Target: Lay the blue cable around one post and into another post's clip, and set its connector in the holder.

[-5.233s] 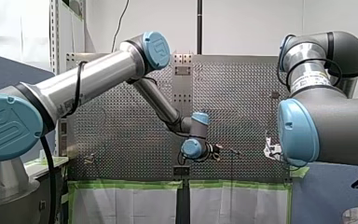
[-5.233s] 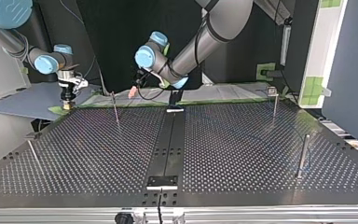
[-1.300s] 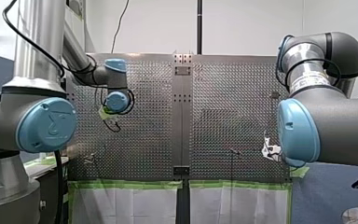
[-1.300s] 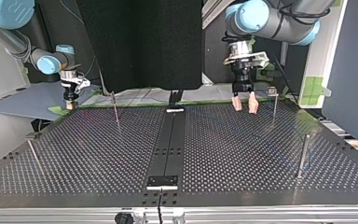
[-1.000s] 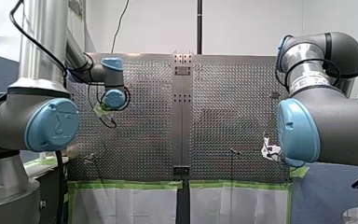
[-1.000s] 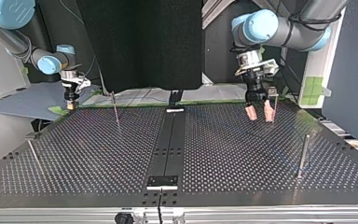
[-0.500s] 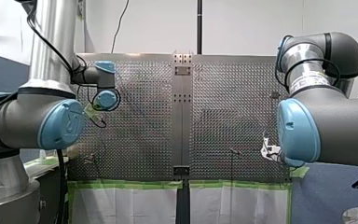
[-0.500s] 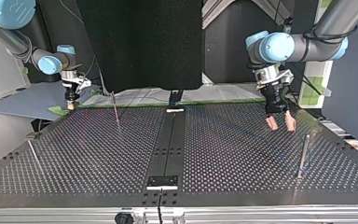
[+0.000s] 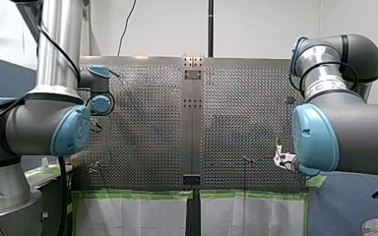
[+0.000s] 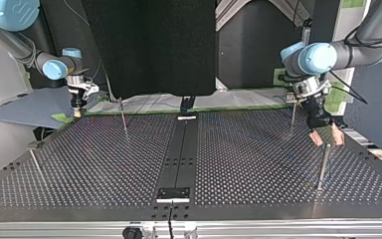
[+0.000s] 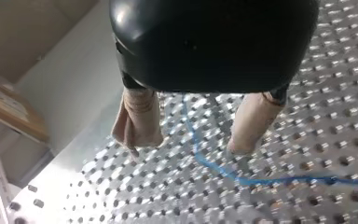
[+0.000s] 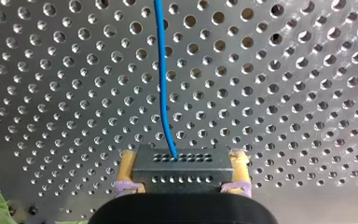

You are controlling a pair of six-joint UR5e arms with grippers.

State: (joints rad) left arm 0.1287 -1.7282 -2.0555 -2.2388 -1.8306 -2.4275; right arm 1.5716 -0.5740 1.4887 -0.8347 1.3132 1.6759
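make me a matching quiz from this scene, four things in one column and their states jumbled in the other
Things:
1 left gripper
2 right gripper
3 blue cable
4 post near the left gripper

States:
a sticks out from the upright board
b jaws shut on the connector
c runs from the connector over the upright board
d jaws open, holding nothing

Pairs: 1-d, 2-b, 3-c, 4-a

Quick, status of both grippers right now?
My left gripper: open, holding nothing.
My right gripper: shut on the connector of the blue cable.
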